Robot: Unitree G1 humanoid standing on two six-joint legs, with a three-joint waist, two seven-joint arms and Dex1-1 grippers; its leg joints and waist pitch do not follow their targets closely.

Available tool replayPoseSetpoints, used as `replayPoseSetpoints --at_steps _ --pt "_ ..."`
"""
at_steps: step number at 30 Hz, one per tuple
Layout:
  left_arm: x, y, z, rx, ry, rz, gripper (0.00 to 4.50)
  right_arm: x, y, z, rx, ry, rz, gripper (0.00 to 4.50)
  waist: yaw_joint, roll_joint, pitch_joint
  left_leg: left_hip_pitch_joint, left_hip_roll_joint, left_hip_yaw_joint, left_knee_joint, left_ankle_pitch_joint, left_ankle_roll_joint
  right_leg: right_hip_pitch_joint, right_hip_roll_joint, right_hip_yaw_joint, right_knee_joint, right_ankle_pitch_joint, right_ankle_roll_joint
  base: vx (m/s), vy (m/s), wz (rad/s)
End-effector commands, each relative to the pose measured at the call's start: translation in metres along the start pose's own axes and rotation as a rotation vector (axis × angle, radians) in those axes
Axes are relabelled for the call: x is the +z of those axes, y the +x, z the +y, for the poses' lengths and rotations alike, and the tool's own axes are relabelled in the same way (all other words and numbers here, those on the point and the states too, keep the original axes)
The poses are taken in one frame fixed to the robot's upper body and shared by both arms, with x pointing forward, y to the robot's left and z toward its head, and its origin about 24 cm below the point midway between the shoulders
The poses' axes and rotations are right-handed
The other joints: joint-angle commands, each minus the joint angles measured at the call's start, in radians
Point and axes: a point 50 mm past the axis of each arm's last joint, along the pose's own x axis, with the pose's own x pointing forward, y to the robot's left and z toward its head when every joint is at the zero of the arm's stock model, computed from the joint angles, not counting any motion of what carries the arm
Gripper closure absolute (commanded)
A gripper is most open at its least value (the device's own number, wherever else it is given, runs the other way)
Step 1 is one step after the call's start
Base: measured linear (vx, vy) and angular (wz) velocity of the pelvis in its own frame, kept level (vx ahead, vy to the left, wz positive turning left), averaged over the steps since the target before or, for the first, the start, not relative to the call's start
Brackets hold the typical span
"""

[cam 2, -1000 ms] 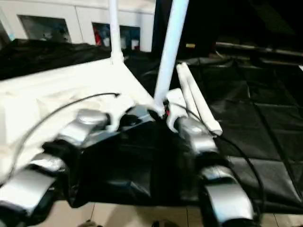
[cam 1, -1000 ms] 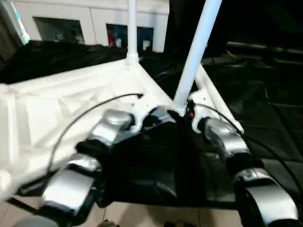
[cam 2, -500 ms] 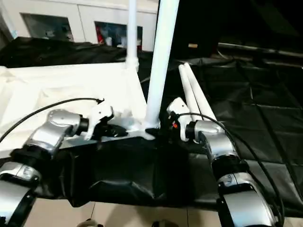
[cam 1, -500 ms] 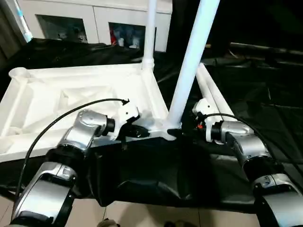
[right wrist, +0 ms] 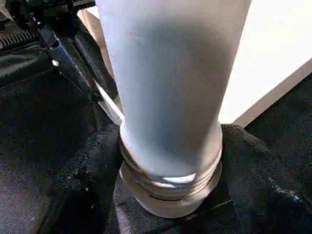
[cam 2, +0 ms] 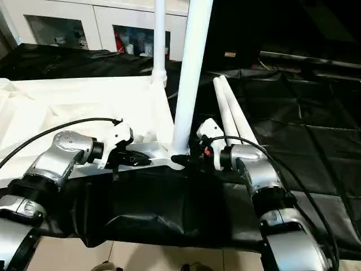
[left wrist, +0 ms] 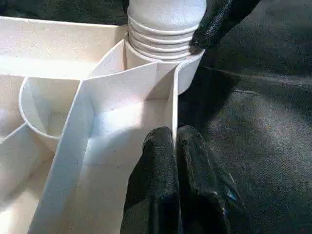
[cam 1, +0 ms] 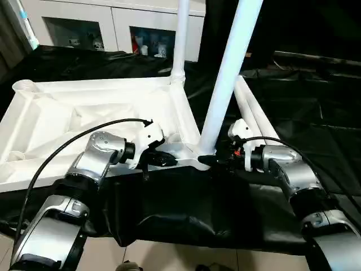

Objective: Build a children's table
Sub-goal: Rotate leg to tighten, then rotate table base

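Observation:
The white tabletop (cam 1: 84, 113) lies upside down on black cloth, ribs up. One white leg (cam 1: 180, 45) stands in its far right corner socket. A second leg (cam 1: 225, 84) stands in the near right corner socket, its ringed base (right wrist: 168, 195) showing in the right wrist view. My right gripper (cam 1: 211, 160) is shut on that base, a black finger (right wrist: 258, 170) on either side. My left gripper (cam 1: 169, 161) is shut on the tabletop's near rim wall (left wrist: 173, 97), just left of that corner. Two loose legs (cam 1: 256, 116) lie side by side on the cloth to the right.
A white glass-door cabinet (cam 1: 113, 28) stands behind the work. The black cloth (cam 1: 316, 113) spreads far to the right. An empty round socket (cam 1: 22, 86) shows at the tabletop's far left corner. Pale floor tiles (cam 1: 169, 259) run along the near edge.
The tabletop has been turned, and my arms have moved with it. Both grippers stay at the near right corner, and the leg still stands in its socket.

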Motion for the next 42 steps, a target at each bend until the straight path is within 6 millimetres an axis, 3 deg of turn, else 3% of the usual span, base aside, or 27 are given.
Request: replayPoseSetpoints --at_steps 1,3,8,9,10,11,15,21,23,26,27,29,30,33,34,35,37,40,42 --pt "0.009 0.009 -0.002 -0.005 0.007 -0.049 4.5 -0.002 0.001 0.001 -0.028 0.02 -0.007 1.72 0.001 -0.003 -0.068 -0.004 0.023 0.005 -0.063 -0.108 0.079 0.069 -0.062 0.055 -0.066 -0.198 -0.203 0.0 0.0 0.0" --pt "0.009 0.01 -0.001 0.014 0.001 -0.05 4.5 -0.003 0.002 0.0 -0.051 0.025 -0.007 1.73 0.0 -0.005 -0.066 -0.004 0.021 0.004 -0.064 -0.122 0.07 0.069 -0.062 0.054 -0.07 -0.232 -0.194 0.0 0.0 0.0" --pt "0.021 0.031 0.022 0.363 -0.133 -0.072 4.5 -0.017 0.023 -0.009 -0.403 0.153 0.005 1.75 -0.004 -0.007 -0.066 -0.001 0.016 0.004 -0.063 -0.129 0.041 0.065 -0.061 0.053 -0.081 -0.31 -0.159 0.0 0.0 0.0" --pt "0.021 0.031 0.022 0.363 -0.133 -0.072 4.5 -0.017 0.023 -0.009 -0.403 0.153 0.005 1.75 -0.004 -0.004 -0.066 0.001 0.015 0.004 -0.063 -0.129 0.036 0.062 -0.06 0.053 -0.082 -0.313 -0.16 0.0 0.0 0.0" --pt "0.024 0.036 0.024 0.411 -0.163 -0.08 4.5 -0.017 0.027 -0.01 -0.468 0.187 -0.003 1.76 -0.005 -0.008 -0.069 -0.004 0.014 0.003 -0.063 -0.121 0.04 0.068 -0.06 0.051 -0.078 -0.304 -0.157 0.0 0.0 0.0" --pt "0.029 0.042 0.026 0.453 -0.188 -0.09 4.5 -0.017 0.032 -0.011 -0.536 0.229 -0.015 1.76 -0.004 -0.003 -0.068 0.0 0.015 0.004 -0.063 -0.116 0.035 0.061 -0.061 0.053 -0.079 -0.292 -0.162 0.0 0.0 0.0" --pt "0.051 0.065 0.021 0.484 -0.2 -0.135 4.5 -0.011 0.052 -0.01 -0.671 0.381 -0.065 1.76 -0.006 -0.005 -0.072 -0.005 0.012 0.005 -0.062 -0.096 0.049 0.068 -0.061 0.052 -0.076 -0.242 -0.173 0.0 0.0 0.0" --pt "0.06 0.079 0.014 0.447 -0.099 -0.115 4.5 0.002 0.063 -0.009 -0.69 0.359 -0.101 1.76 -0.006 0.001 -0.075 -0.006 0.013 0.006 -0.058 -0.062 0.095 0.071 -0.058 0.053 -0.063 -0.102 -0.216 0.0 0.0 0.0" --pt "0.059 0.079 0.014 0.449 -0.076 -0.107 4.5 0.008 0.064 -0.009 -0.663 0.357 -0.146 1.06 -0.005 0.001 -0.074 -0.004 0.014 0.006 -0.059 -0.079 0.098 0.072 -0.06 0.052 -0.064 -0.113 -0.218 0.0 0.0 0.0" --pt "0.059 0.078 0.015 0.444 -0.054 -0.111 4.5 0.011 0.062 -0.01 -0.669 0.316 -0.156 0.96 -0.005 0.0 -0.07 -0.005 0.013 0.005 -0.062 -0.121 0.09 0.072 -0.062 0.051 -0.075 -0.187 -0.199 0.0 0.0 0.0" --pt "0.06 0.078 0.015 0.446 -0.044 -0.118 4.5 0.013 0.06 -0.012 -0.686 0.287 -0.161 0.96 -0.005 0.002 -0.07 -0.003 0.013 0.005 -0.062 -0.128 0.086 0.07 -0.062 0.052 -0.076 -0.203 -0.194 0.0 0.0 0.0" --pt "0.068 0.075 0.02 0.49 -0.031 -0.167 4.5 0.016 0.046 -0.018 -0.751 0.236 -0.199 0.96 -0.003 -0.007 -0.069 -0.004 0.012 0.006 -0.062 -0.13 0.078 0.07 -0.062 0.051 -0.081 -0.24 -0.173 0.0 0.0 0.0" --pt "0.071 0.073 0.022 0.511 -0.041 -0.186 4.22 0.017 0.04 -0.02 -0.776 0.223 -0.216 0.92 -0.001 -0.004 -0.07 -0.003 0.013 0.005 -0.062 -0.12 0.076 0.071 -0.062 0.052 -0.078 -0.236 -0.162 0.0 0.0 0.0" --pt "0.072 0.072 0.024 0.524 -0.049 -0.197 4.05 0.017 0.037 -0.021 -0.791 0.218 -0.227 0.9 -0.002 -0.004 -0.074 -0.005 0.013 0.004 -0.06 -0.086 0.088 0.071 -0.061 0.052 -0.069 -0.168 -0.182 0.0 0.0 0.0" --pt "0.081 0.065 0.031 0.609 -0.033 -0.24 3.9 0.015 0.025 -0.022 -0.833 0.233 -0.263 0.9 -0.001 -0.007 -0.075 -0.006 0.014 0.005 -0.059 -0.072 0.093 0.073 -0.06 0.053 -0.064 -0.125 -0.199 0.0 0.0 0.0" --pt "0.083 0.063 0.033 0.634 -0.023 -0.25 3.84 0.014 0.023 -0.022 -0.843 0.237 -0.271 0.9 0.001 -0.005 -0.076 -0.003 0.017 0.003 -0.059 -0.068 0.098 0.072 -0.06 0.053 -0.06 -0.086 -0.206 0.0 0.0 0.0" --pt "0.085 0.055 0.039 0.709 -0.01 -0.262 3.8 0.012 0.019 -0.019 -0.848 0.235 -0.279 0.9 -0.001 -0.009 -0.074 -0.007 0.014 0.004 -0.058 -0.068 0.116 0.075 -0.059 0.052 -0.058 -0.059 -0.209 0.0 0.0 0.0" --pt "0.081 0.026 0.055 0.907 0.021 -0.247 3.43 0.006 0.02 -0.01 -0.827 0.224 -0.258 0.9 -0.004 -0.012 -0.072 -0.011 0.011 0.002 -0.058 -0.066 0.122 0.078 -0.058 0.05 -0.06 -0.078 -0.189 0.0 0.0 0.0" --pt "0.074 -0.002 0.065 1.042 0.05 -0.215 3.35 0.0 0.025 -0.005 -0.809 0.227 -0.232 0.9 -0.009 -0.008 -0.072 -0.01 0.013 0.0 -0.061 -0.087 0.102 0.076 -0.06 0.048 -0.065 -0.149 -0.167 0.0 0.0 0.0"
